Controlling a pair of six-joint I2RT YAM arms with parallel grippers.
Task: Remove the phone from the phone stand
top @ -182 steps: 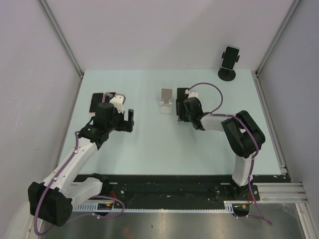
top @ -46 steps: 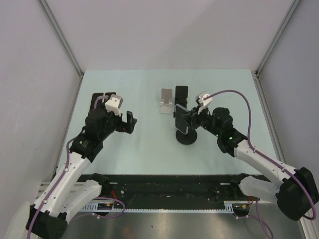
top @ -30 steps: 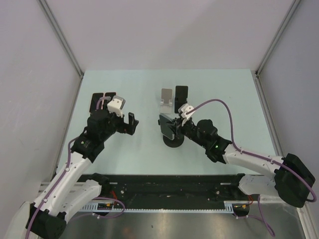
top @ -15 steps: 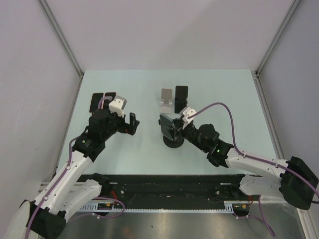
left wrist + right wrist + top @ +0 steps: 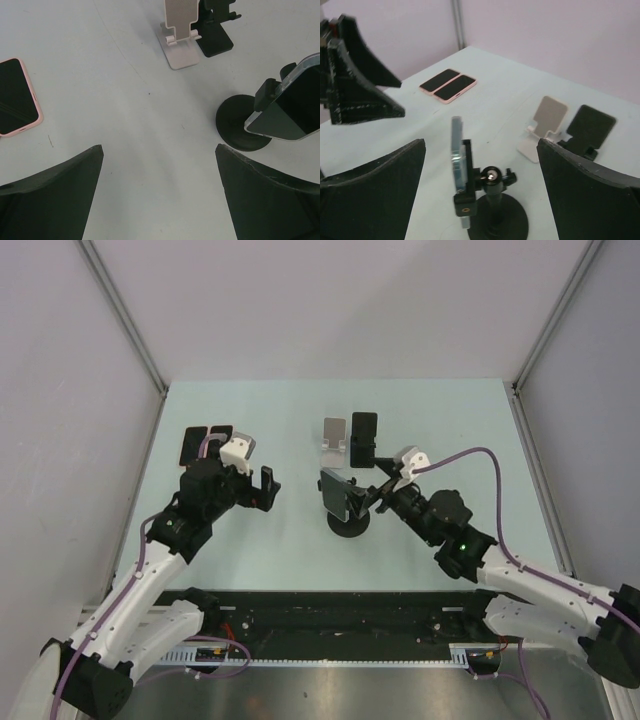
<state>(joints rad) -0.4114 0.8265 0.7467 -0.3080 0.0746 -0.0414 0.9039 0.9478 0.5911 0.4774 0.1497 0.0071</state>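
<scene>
Glass-fronted dark phone (image 5: 456, 150), clamped roughly upright in the black round-based stand (image 5: 347, 527) at mid-table, turns its thin edge to the wide-open right gripper (image 5: 375, 497) just right of it, nearer than the equally wide left gripper (image 5: 263, 490).

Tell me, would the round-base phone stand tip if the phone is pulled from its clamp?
Probably: the phone stand carries the phone high on a thin stem. Its round base looks small, so steadying it seems wise.
</scene>
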